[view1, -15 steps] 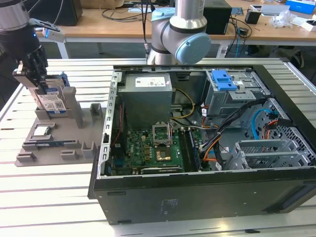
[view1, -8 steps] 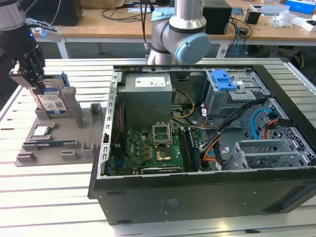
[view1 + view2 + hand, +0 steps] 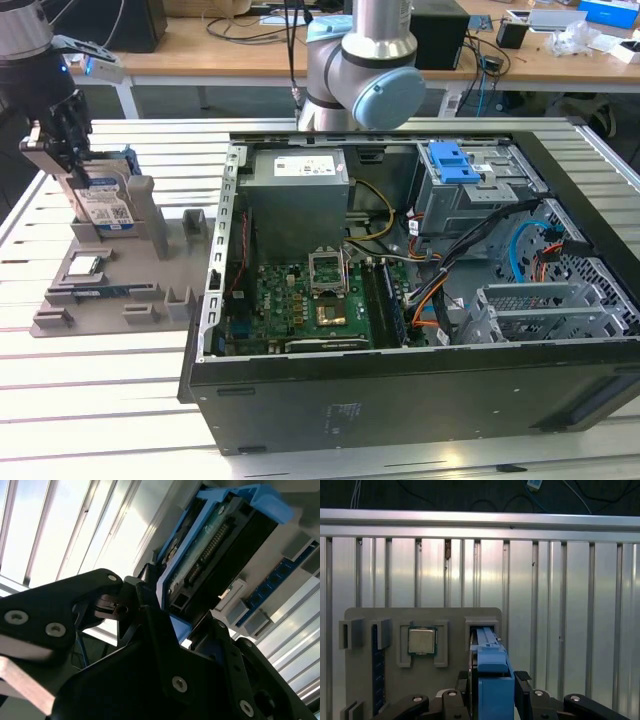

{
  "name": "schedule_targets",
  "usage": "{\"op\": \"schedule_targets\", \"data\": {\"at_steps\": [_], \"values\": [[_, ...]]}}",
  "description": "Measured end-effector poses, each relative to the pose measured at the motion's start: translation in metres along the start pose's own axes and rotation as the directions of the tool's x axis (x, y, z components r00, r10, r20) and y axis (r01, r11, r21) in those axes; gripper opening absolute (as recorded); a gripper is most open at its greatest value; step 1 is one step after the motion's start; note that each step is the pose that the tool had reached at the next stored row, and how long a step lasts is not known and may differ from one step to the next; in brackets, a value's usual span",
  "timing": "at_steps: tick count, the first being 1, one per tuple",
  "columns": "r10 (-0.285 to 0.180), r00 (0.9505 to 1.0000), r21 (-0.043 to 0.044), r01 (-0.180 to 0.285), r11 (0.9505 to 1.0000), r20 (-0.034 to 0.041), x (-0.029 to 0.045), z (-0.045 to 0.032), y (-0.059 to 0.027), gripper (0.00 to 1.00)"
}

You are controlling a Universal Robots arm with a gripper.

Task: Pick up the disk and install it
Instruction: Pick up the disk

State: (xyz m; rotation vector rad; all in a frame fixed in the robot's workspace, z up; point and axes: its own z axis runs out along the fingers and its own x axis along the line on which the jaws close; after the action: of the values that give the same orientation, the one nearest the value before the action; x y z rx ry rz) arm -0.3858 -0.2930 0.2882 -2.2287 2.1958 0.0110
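The disk (image 3: 108,208) stands on edge in a slot of the grey holder block (image 3: 110,280) at the exterior view's left, its white-and-blue label facing out. My gripper (image 3: 66,160) reaches down onto its upper end. In the first wrist view the disk's blue rail (image 3: 492,665) runs between my black fingers (image 3: 522,685), which press against both of its sides, so the gripper (image 3: 495,692) is shut on it. The second wrist view shows the disk's connector end (image 3: 210,550) just beyond the gripper (image 3: 177,625). The disk's lower end sits in the slot.
A small square chip (image 3: 422,640) and a blue memory stick (image 3: 375,670) lie in the same holder. The open computer case (image 3: 400,400) fills the exterior view's right, with a metal drive cage and blue latch (image 3: 450,160) at its back. The arm's base (image 3: 360,70) stands behind it.
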Motion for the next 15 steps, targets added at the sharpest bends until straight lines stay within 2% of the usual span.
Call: {"op": "schedule_targets", "data": {"at_steps": [12,13,15], "values": [[0.000,1.0000,0.0000,0.000,1.0000,-0.0001,-0.0001,0.0000,0.0015,0.48],[0.000,1.0000,0.0000,0.000,1.0000,-0.0002,-0.0001,0.0000,0.0016,0.46],[0.000,1.0000,0.0000,0.000,1.0000,0.0000,-0.0001,0.0000,0.0017,0.37]]}}
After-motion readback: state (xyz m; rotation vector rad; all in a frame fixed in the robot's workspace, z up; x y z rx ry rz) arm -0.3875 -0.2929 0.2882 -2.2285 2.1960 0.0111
